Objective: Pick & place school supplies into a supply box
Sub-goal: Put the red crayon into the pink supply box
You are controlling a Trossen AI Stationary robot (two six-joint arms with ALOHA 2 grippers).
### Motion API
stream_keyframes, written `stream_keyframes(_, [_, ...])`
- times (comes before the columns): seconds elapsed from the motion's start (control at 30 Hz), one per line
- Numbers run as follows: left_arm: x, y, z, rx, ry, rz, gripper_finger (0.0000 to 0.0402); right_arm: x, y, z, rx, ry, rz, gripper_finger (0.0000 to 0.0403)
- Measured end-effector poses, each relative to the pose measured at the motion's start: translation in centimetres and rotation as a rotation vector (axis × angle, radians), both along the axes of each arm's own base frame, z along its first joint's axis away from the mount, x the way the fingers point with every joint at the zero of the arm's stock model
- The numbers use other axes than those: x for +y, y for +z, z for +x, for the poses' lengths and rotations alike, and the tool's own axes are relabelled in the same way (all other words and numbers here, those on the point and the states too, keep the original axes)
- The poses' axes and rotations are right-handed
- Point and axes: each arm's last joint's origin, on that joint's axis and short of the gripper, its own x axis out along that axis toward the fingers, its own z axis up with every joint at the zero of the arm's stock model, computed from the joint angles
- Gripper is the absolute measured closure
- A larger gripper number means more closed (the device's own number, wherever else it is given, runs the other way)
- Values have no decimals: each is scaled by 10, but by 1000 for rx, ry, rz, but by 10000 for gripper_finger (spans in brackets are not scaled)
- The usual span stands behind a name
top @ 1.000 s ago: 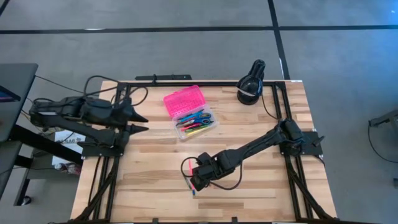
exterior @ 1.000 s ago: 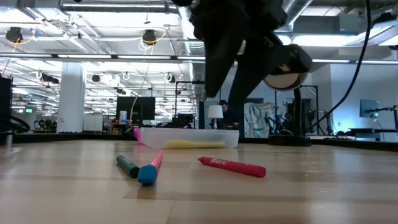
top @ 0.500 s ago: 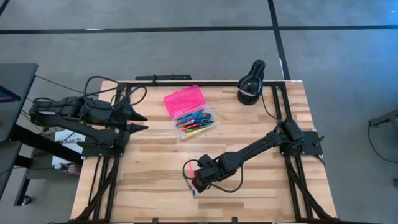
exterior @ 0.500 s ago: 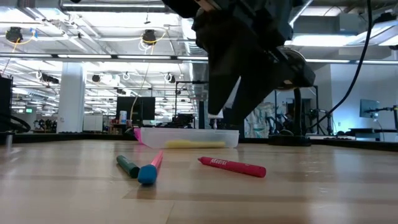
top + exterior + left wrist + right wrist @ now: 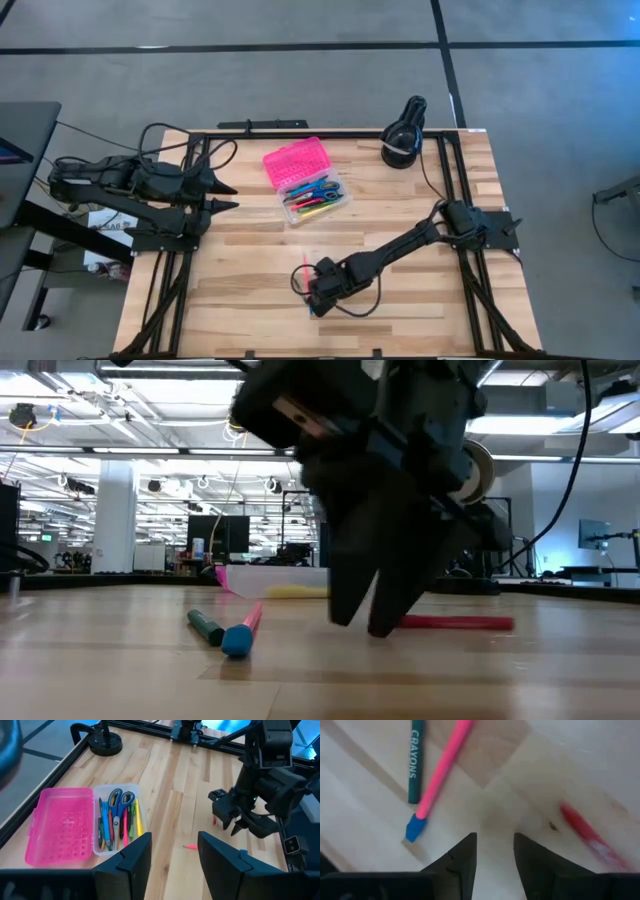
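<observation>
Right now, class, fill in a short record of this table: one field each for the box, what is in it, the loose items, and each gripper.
supply box: open, pink lid laid flat beside clear base
in box: scissors, several pens and pencils
loose on table: pink pencil with blue end, green crayon, red crayon
right gripper: open, low over bare wood between the loose items, holding nothing
left gripper: open, waiting at the table's left edge

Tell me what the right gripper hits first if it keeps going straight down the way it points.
Probably bare table: the open right gripper points at wood between the pink pencil and the red crayon, touching neither.
</observation>
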Motion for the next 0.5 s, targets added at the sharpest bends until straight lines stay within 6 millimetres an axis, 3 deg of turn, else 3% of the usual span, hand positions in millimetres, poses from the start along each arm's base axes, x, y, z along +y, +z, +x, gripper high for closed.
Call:
stream_keyframes(0.3, [1, 0, 0, -1, 24, 7, 248, -4, 7, -6, 27, -11, -78, 281])
stream_keyframes(0.5, [1, 0, 0, 1, 29, 4, 248, -5, 41, -3, 13, 183, -211, 281])
